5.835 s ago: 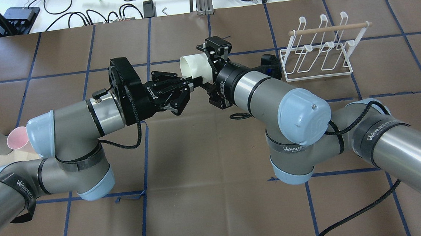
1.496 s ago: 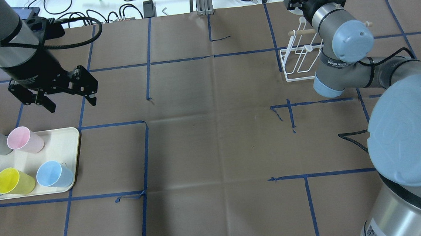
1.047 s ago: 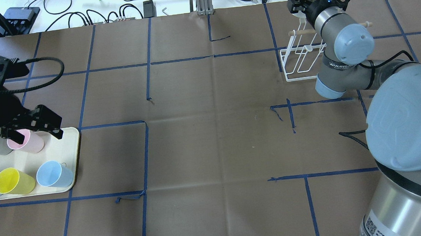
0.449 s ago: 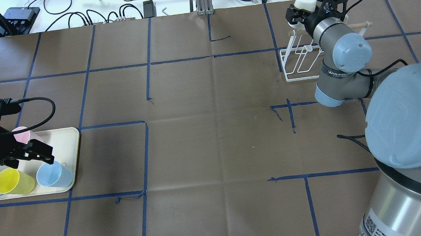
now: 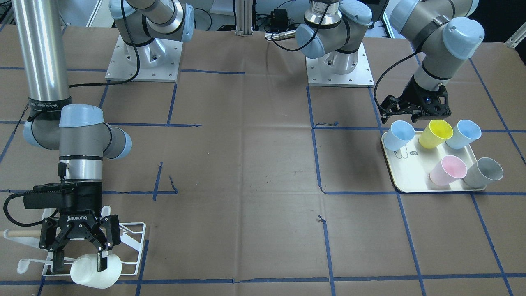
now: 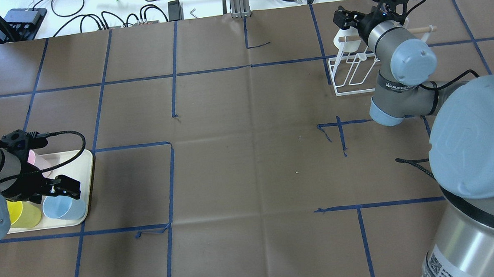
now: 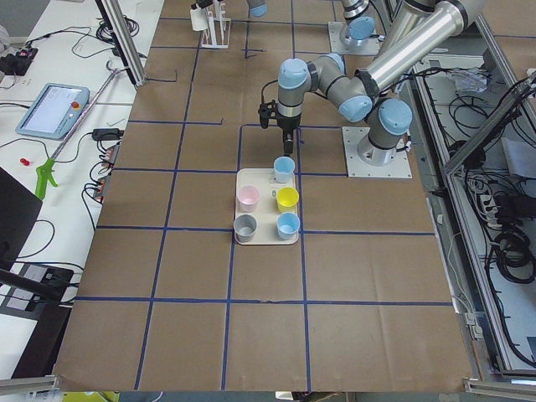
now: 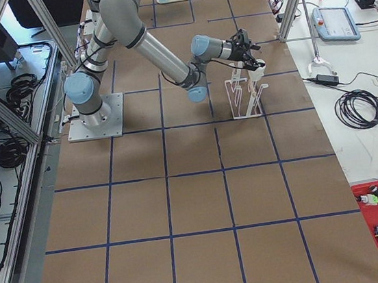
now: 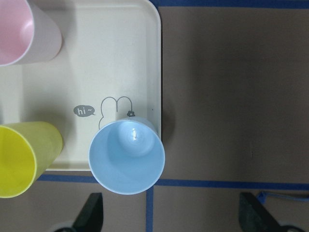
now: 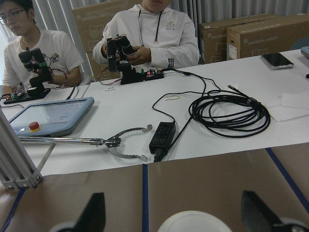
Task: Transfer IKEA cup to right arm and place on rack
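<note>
The white IKEA cup rests tilted on the end prong of the white wire rack. It also shows in the overhead view, at the rack's left end. My right gripper hangs just above it, open; in the right wrist view the cup's base sits between the spread fingers, clear of both. My left gripper is open above a blue cup at the near corner of the cream tray, and holds nothing.
The tray also holds a yellow cup, a second blue cup, a pink cup and a grey cup. The wooden dowel crosses the rack. Cables and tools lie beyond the table's far edge.
The right arm carried the white cup from the hand-over to the rack, lowered it onto the end prong and opened. The left arm swung back over the tray, above the blue cup.
</note>
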Controlling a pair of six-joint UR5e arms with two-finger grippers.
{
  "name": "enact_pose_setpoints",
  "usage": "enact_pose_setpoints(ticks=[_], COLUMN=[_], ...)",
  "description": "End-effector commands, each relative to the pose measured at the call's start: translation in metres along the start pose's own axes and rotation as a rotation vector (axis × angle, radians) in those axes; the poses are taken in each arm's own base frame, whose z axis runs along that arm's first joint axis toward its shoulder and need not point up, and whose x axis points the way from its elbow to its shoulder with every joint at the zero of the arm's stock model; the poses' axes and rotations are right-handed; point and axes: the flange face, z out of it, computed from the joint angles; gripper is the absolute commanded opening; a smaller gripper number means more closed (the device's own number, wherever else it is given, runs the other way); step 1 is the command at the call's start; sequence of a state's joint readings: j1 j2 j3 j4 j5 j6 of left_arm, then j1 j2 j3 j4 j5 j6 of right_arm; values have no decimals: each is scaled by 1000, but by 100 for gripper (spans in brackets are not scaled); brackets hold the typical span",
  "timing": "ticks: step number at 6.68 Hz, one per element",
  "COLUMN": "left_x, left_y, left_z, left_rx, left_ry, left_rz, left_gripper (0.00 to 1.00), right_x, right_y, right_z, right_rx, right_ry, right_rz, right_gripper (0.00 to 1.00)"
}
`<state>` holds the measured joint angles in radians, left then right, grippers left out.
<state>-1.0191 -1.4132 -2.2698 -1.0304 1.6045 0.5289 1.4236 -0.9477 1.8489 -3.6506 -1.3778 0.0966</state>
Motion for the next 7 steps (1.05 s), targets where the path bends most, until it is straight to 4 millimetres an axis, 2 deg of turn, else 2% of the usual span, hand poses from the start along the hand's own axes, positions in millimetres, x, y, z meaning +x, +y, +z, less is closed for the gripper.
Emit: enact_pose_setpoints(ticks=[1,2,4,5,6,7], left_x=[-2,-2,-9,-9,-9,-8], left_y=[-4,-4,0,0,1,1], left_z=[34,42,43,44,45,44], left_rx=[-16,-30,-72,-76,-81,-78], left_ry=[10,14,-51,-51,-45,-41], left_rz=[8,10,15,17,14,12], left_gripper=[99,99,96,78,53,37], right_x=[-4,-8,-26,-48,-67,-81], right_y=[-16,-32,-61,-73,-81,-86], right_z=[-7,-18,-48,-66,-85,-109], right_rx=[26,51,104,101,49,48], right_ry=[-4,-8,-27,-58,-77,-96], right_rz=[-1,1,-11,16,98,151], right_gripper=[100,100,100,100,100,100])
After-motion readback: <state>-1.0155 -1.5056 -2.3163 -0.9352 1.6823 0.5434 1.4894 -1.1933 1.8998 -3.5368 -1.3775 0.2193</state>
